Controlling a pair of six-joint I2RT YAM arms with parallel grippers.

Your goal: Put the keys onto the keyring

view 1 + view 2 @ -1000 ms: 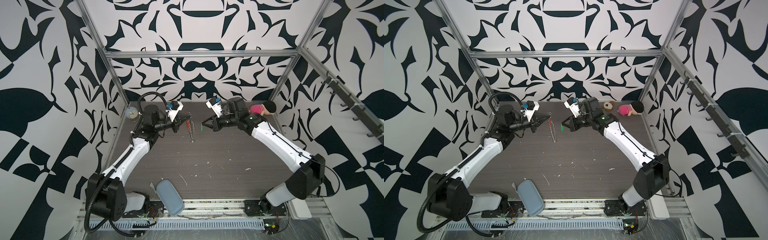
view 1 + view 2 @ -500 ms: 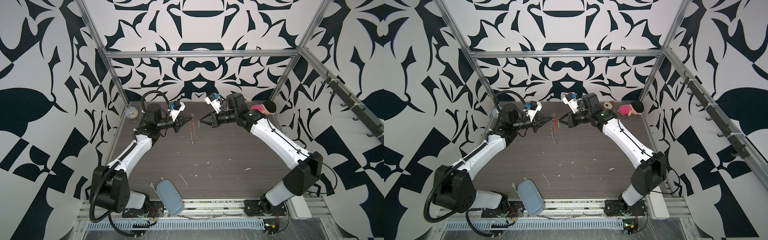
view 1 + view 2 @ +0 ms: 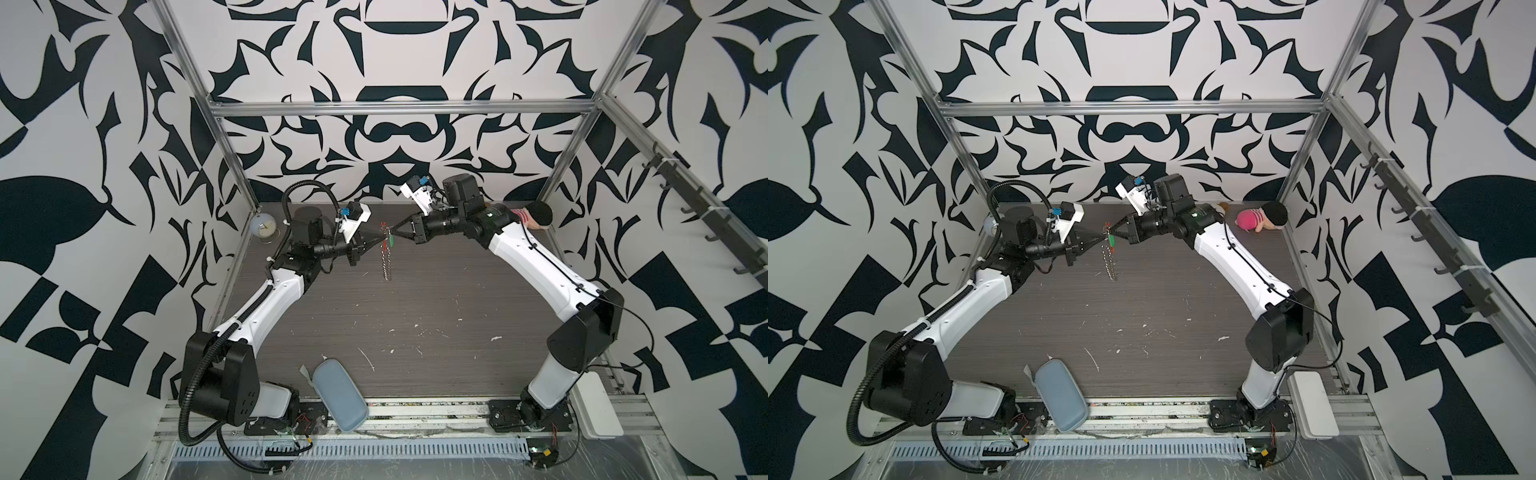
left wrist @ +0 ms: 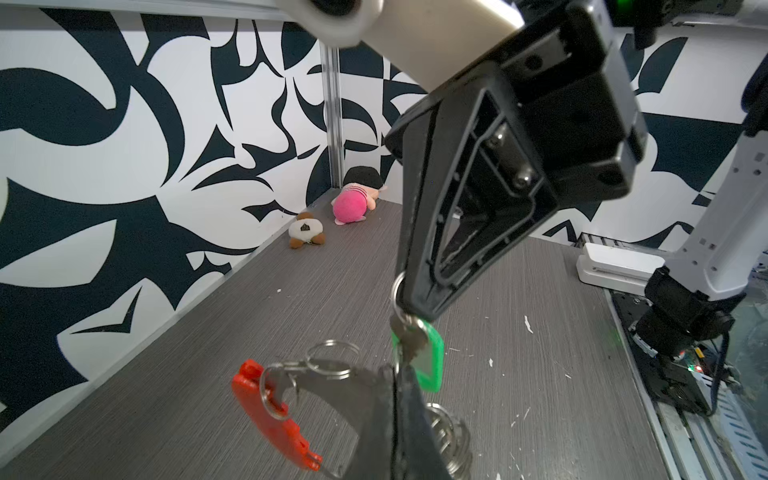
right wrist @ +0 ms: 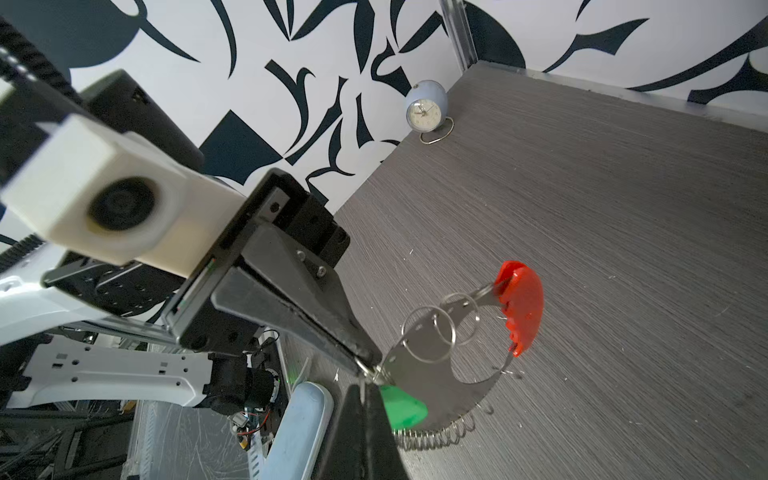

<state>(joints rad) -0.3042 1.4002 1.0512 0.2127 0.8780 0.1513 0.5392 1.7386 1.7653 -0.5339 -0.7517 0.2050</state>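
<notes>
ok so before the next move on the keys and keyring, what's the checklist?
1. Left pincer shut on the keyring: ok.
2. Right pincer shut on the keys: ok.
3. Keyring hanging off the table: ok.
4. Key already threaded onto the keyring: cannot tell.
5. Clock and pink plush well away from both pincers: ok.

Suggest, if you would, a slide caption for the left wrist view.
Right pincer holds the silver key with green plastic tag beside the red-barred metal keyring gripped by the left pincer.
</notes>
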